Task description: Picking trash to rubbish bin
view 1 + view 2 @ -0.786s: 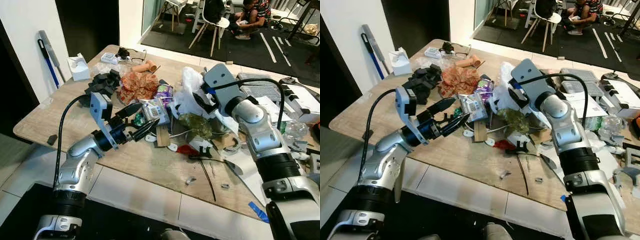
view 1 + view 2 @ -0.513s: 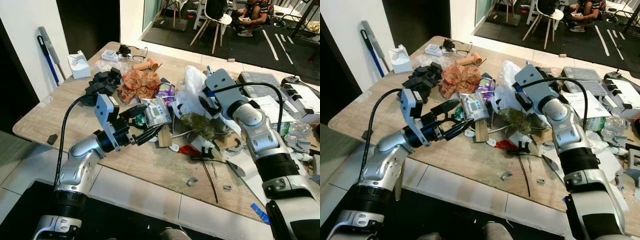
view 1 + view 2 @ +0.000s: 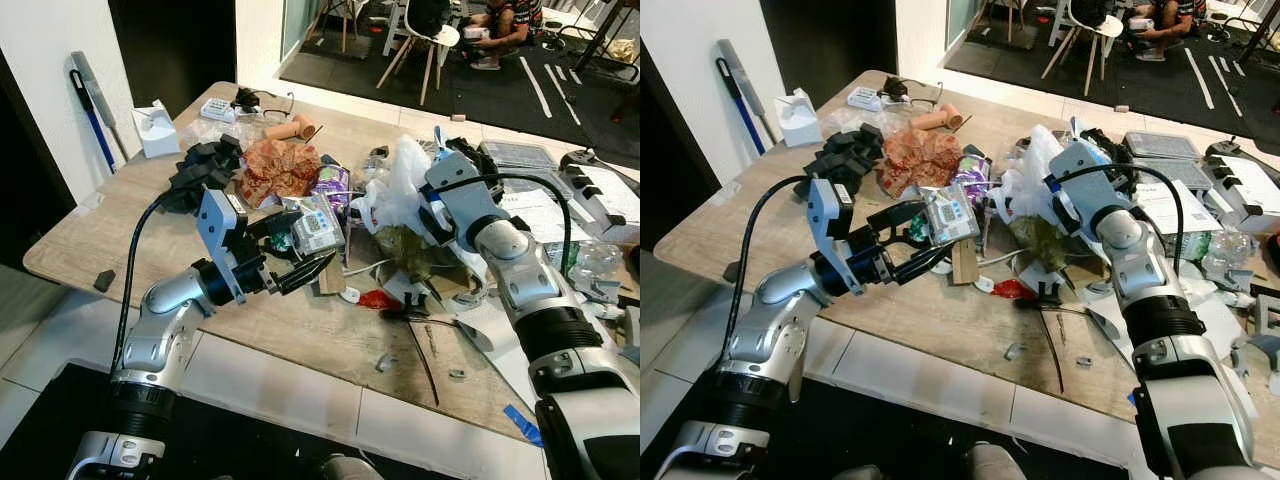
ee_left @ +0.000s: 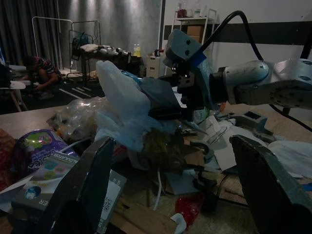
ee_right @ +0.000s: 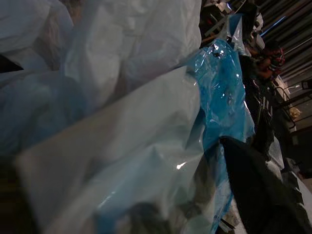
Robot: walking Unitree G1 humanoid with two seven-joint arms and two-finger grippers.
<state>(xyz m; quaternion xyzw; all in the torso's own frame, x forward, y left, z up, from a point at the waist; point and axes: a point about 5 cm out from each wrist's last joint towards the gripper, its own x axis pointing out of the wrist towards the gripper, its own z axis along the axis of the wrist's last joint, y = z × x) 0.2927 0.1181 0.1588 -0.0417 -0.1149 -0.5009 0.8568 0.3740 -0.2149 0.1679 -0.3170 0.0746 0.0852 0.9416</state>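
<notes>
The white plastic bag (image 3: 398, 190) sits mid-heap on my wooden desk (image 3: 120, 235), pressed right against my right hand (image 3: 1068, 205); whether that hand's fingers are apart or together I cannot tell. My left hand (image 3: 298, 250) hovers just beside a small printed box (image 3: 318, 230), fingers spread apart. Dark flooring and chairs lie beyond.
</notes>
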